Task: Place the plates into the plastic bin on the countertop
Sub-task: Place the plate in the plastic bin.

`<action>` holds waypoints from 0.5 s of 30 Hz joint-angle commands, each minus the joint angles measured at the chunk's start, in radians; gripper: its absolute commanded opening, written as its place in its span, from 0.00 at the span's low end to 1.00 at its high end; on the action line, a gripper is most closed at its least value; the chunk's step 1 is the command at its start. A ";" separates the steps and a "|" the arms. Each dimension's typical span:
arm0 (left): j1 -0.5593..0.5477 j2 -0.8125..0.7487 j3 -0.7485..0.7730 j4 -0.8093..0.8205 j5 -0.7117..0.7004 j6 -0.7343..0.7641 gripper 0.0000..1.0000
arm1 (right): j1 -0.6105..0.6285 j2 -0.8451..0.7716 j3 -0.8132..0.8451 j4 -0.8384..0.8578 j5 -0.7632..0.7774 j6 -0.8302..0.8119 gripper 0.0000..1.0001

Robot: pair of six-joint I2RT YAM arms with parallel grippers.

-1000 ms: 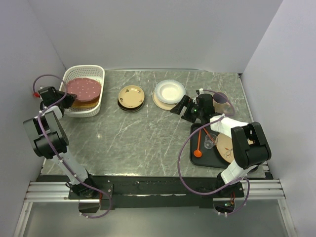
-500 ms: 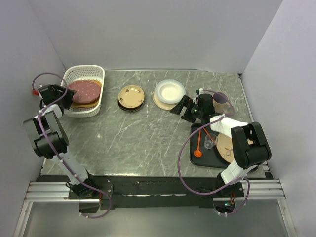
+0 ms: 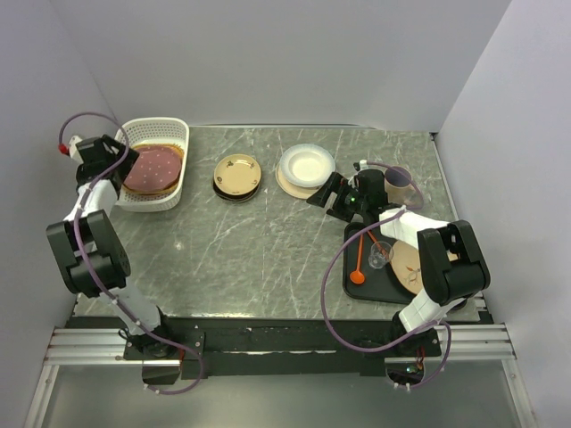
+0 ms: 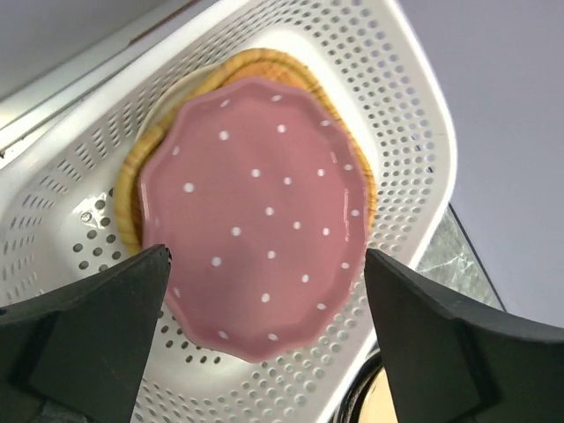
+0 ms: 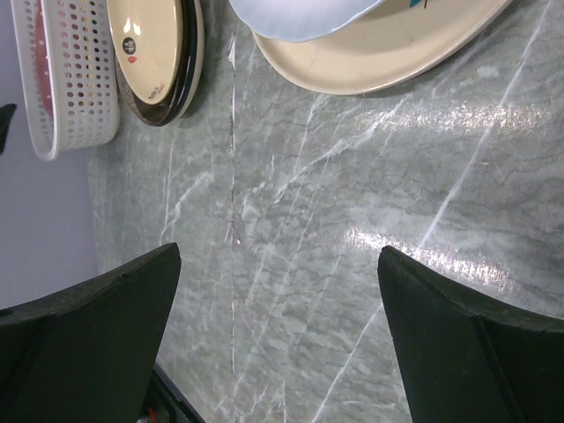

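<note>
Left tool (image 4: 266, 260) retreated; polka-dot plate (image 3: 153, 168) face-up, bin (image 3: 169, 126) lengthwise near-far.

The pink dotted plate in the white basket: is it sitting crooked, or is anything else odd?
Slightly. The pink polka-dot plate sits off-centre on the orange-brown plate, overhanging it toward one wall of the plastic bin. Nothing looks broken or spilled.

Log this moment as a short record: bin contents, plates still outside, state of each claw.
stowed: pink polka-dot plate lying on orange-brown plate in plastic bin
still out: tan plate on dark plate; blue-rimmed plate on cream plate
left claw: open, empty, above the plastic bin
right claw: open, empty, over bare countertop
</note>
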 commanded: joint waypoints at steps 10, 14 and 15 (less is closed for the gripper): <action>-0.213 -0.157 0.067 -0.070 -0.266 0.169 0.99 | 0.007 -0.009 0.014 0.034 -0.005 0.004 1.00; -0.267 -0.190 0.065 -0.073 -0.257 0.178 0.99 | 0.009 -0.009 0.014 0.033 0.000 0.006 1.00; -0.273 -0.195 0.067 -0.080 -0.255 0.180 0.99 | 0.007 -0.009 0.015 0.033 0.000 0.006 1.00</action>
